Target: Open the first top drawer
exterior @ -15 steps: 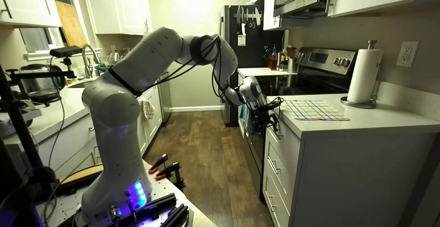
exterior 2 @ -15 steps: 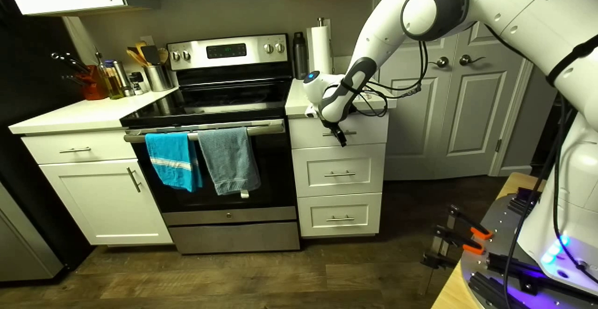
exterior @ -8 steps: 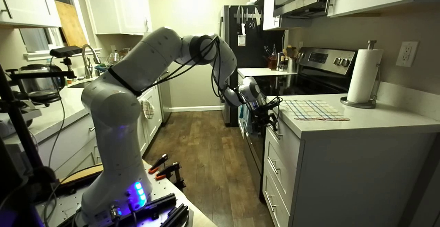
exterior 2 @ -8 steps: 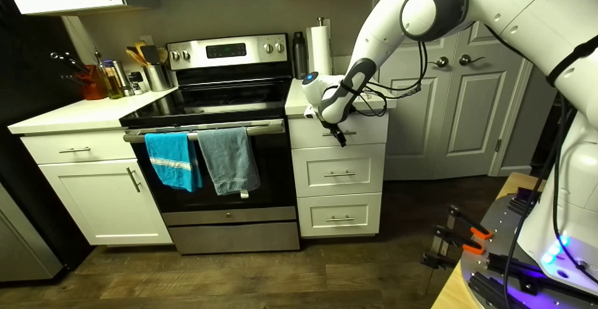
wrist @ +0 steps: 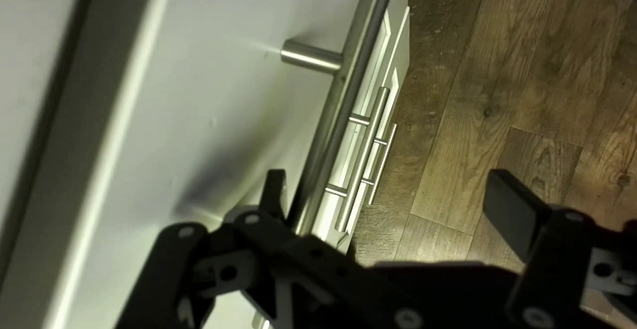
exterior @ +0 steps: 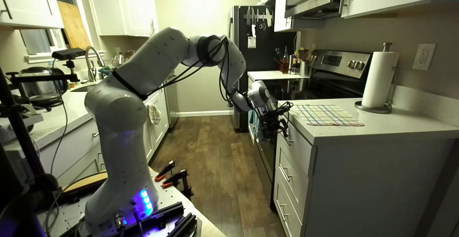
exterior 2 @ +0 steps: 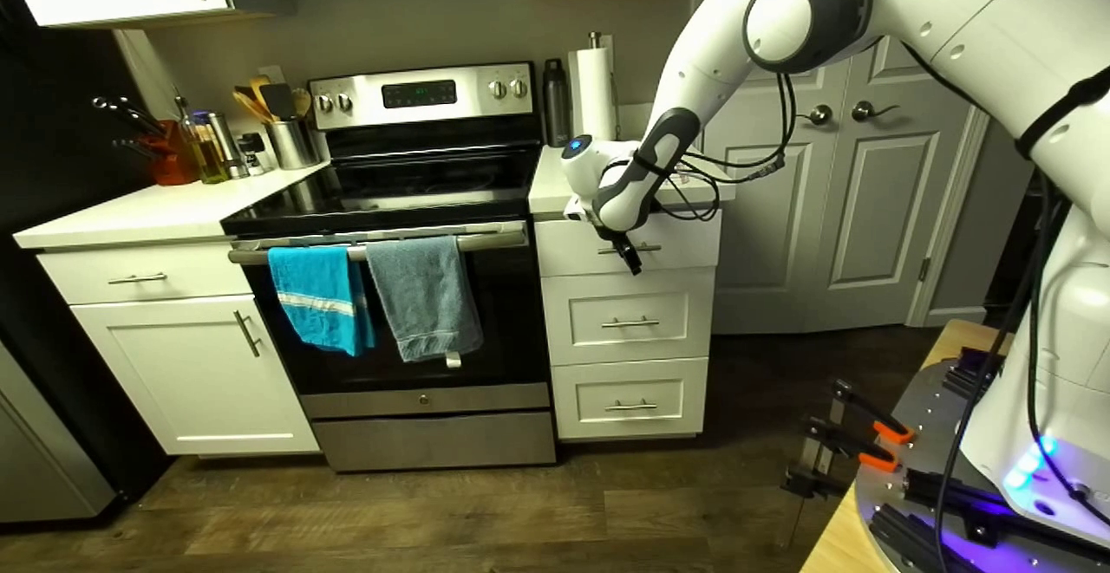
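Right, seeing jaws spread wide on the gripper [wrist: 388, 194], with one finger [wrist: 274, 192] on the inner side of the steel handle [wrist: 331, 130] and the other finger [wrist: 515, 214] well apart on the outer side; can't tell contact. Placing the top drawer [exterior: 300, 149] behind that handle in an exterior view, just under the counter [exterior: 394, 126], looking slightly proud of the cabinet [exterior: 358, 186]. Farther back, getting a checked cloth [exterior: 328, 115] and a paper towel roll [exterior: 379, 79] on the counter, then the stove [exterior 2: 381, 374] with a blue towel [exterior 2: 319, 296] and a grey towel [exterior 2: 425, 296] on its front, and a dark fridge [exterior: 259, 58] at the far end.
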